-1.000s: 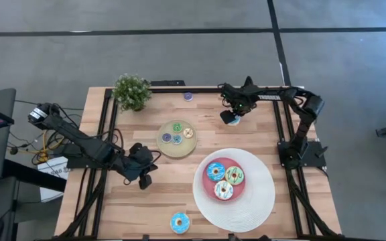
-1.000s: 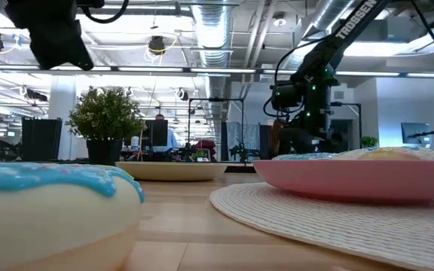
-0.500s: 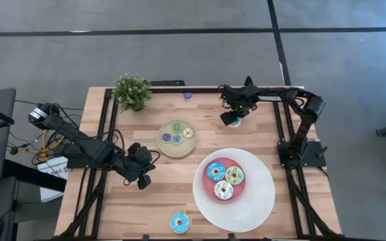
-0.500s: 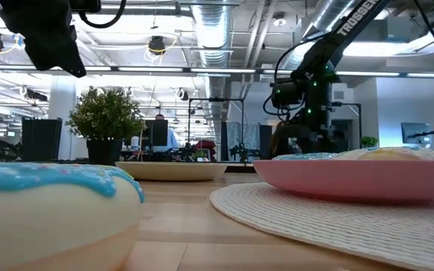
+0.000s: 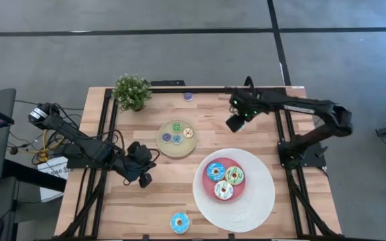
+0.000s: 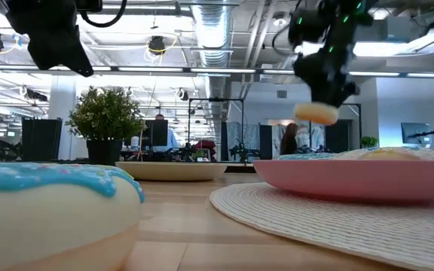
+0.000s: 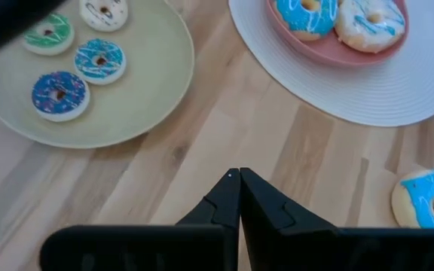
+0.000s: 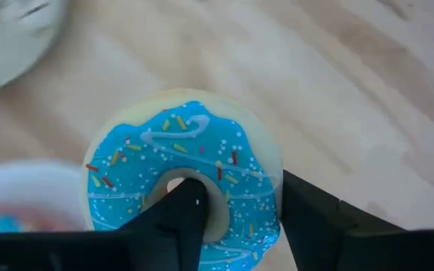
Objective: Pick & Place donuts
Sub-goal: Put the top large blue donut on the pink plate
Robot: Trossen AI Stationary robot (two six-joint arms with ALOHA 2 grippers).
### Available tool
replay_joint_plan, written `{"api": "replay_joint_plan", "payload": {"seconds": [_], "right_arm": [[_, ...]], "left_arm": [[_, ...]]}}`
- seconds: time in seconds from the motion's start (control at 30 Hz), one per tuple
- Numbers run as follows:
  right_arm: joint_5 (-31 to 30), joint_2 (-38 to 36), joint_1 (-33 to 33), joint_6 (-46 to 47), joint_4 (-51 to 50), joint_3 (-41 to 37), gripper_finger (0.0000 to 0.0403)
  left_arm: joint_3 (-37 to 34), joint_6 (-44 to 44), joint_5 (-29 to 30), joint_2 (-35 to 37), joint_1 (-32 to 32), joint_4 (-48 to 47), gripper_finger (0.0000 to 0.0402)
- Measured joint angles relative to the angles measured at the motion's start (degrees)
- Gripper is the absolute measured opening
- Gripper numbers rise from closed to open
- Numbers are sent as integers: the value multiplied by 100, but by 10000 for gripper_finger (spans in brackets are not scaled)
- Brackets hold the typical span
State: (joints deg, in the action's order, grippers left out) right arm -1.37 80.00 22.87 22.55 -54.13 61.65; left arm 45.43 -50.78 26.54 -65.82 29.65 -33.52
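Note:
My right gripper is shut on a blue-iced sprinkled donut and holds it in the air beyond the big white plate; its cream underside shows in the low view. Three iced donuts lie flat in that plate's pink centre. Several tiny donuts lie on the tan plate. Another blue donut rests flat on the table by the near edge, and a tiny purple one lies by the far edge. My left gripper is shut and hovers left of the plates. My right gripper has one finger down through the donut's hole and the other finger outside the ring, pinching that side of the ring between them. It comes from above, pointing down. The donut is lifted clear and lies about level under the fingers.
A potted plant stands at the far left corner. Black frame rails run along both sides of the table. Bare wood lies between the tan plate and the near-edge donut. A person sits far off in the room.
My right gripper has risen with the blue donut, which stood on the table a second ago and now hangs clear above it; the arm's elbow has swung out to the right and the gripper has shifted slightly toward the white plate. The left arm has kept still.

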Motion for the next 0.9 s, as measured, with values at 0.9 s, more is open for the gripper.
{"api": "replay_joint_plan", "payload": {"seconds": [0.9], "right_arm": [[-608, 1135, -3979, 6037, 356, 77, 151]], "left_arm": [[2, 1085, -705, -2, 0, -44, 0]]}}
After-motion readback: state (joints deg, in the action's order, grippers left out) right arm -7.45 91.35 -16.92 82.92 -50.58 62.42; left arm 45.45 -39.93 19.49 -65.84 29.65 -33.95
